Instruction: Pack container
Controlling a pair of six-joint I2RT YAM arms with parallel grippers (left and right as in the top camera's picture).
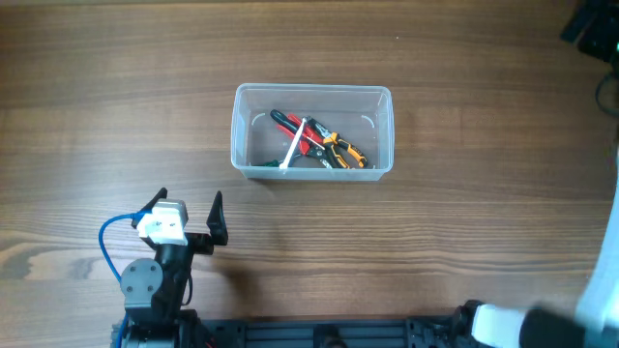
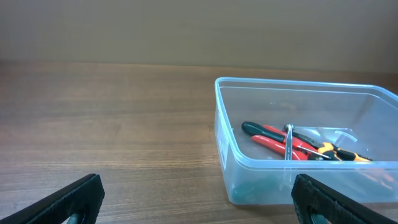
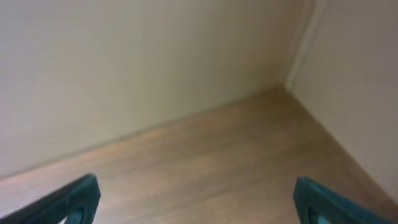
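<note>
Our left gripper (image 1: 189, 209) hangs wide open and empty, near the clear rectangular plastic container (image 1: 238, 135). Our right gripper (image 3: 199, 202) is open too, well away from it. Red-handled pliers (image 1: 290, 126) lie inside. Packing looks nearly finished; we'd need another item next.

container (image 1: 311, 91): clear, translucent plastic; smooth, faintly glossy
counter (image 1: 455, 242): brown wood grain; smooth, low sheen
red-handled pliers (image 1: 289, 123): handles look like smooth plastic coating, slightly shiny
left fingers (image 1: 219, 215): black, matt
</note>
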